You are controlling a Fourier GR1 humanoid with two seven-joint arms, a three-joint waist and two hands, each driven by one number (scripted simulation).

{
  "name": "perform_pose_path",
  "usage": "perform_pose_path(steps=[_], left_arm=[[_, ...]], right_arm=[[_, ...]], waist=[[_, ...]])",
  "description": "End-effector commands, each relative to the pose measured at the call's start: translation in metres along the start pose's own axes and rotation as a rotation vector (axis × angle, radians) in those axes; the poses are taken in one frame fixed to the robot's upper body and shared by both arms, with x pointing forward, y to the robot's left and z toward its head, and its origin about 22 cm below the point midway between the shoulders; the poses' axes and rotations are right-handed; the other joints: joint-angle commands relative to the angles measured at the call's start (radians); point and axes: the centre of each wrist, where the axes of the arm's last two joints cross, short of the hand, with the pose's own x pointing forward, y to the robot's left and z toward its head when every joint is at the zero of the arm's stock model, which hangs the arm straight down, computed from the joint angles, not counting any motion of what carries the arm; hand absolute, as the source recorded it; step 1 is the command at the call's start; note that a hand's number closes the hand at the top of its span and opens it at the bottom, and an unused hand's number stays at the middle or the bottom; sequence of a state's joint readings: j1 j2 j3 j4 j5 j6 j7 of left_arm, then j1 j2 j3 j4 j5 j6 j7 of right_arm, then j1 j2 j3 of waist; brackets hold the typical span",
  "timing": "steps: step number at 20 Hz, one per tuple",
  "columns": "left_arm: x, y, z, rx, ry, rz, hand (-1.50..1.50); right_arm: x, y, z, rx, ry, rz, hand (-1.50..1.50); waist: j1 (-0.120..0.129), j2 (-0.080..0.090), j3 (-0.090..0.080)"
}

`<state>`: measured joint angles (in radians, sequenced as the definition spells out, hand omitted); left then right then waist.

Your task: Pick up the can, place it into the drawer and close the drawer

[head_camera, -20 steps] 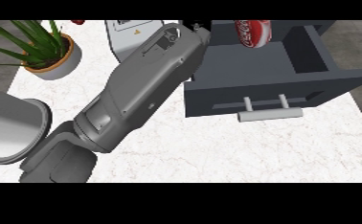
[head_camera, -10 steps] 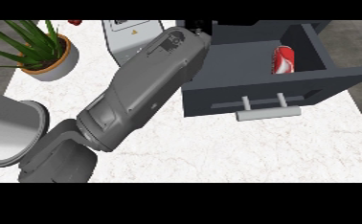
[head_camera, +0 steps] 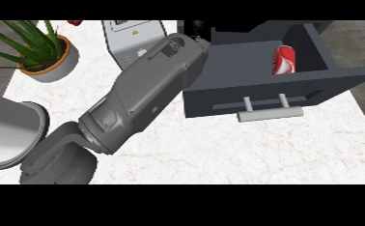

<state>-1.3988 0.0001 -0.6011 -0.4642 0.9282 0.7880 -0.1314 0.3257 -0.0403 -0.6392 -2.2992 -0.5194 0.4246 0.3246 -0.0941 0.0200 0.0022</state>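
White marbled counter [head_camera: 235,148] carries everything in the head view. Far left, lower: a curved grey metal object [head_camera: 16,133], partly cut by the frame edge; its kind cannot be told. Above it, upper left, a potted plant [head_camera: 39,51] with long green leaves in a tan-rimmed pot stands on the counter. A small red item [head_camera: 74,22] shows at the top edge just right of the leaves, too small to identify. Centre: one large grey forearm [head_camera: 143,94] runs diagonally from the lower left corner up toward the top centre, passing over a pale grey appliance with a label [head_camera: 132,34] that lies behind it. At the arm's upper end only a small black part of the hand [head_camera: 195,27] shows, at the drawer's rear left corner; which hand it is cannot be settled from this view, and whether its fingers are spread, pressed together or pinching anything cannot be told. Right of centre: a dark grey drawer [head_camera: 249,92] stands pulled open, its light grey bar handle [head_camera: 269,115] facing the lower edge. The red can [head_camera: 284,60] lies on its side inside the drawer, against the right wall, apart from the hand. Beyond the drawer's right wall a strip of darker floor-like surface shows.
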Motion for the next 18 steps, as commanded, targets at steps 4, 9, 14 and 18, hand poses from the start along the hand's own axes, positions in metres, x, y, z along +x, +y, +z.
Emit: perform_pose_path(steps=[4, 9, 14, 18], left_arm=[[-0.002, 0.0, 0.0, 0.012, -0.025, 0.03, -1.5], [-0.015, 0.007, 0.001, -0.001, -0.045, 0.081, -1.5], [0.012, -0.006, 0.002, -0.006, -0.084, 0.103, -1.5], [0.016, -0.009, 0.004, -0.019, -0.107, 0.102, -1.5]], right_arm=[[0.003, -0.007, -0.006, 0.018, -0.049, 0.035, -1.5], [0.037, -0.002, -0.005, 0.064, -0.189, 0.335, -1.5], [0.039, 0.024, -0.015, 0.15, -0.274, 0.378, -1.5], [0.039, 0.037, -0.039, 0.169, -0.305, 0.481, -1.5]], waist=[[0.006, -0.001, 0.0], [0.019, -0.002, -0.001], [0.021, -0.002, -0.001], [0.047, 0.0, -0.001]])
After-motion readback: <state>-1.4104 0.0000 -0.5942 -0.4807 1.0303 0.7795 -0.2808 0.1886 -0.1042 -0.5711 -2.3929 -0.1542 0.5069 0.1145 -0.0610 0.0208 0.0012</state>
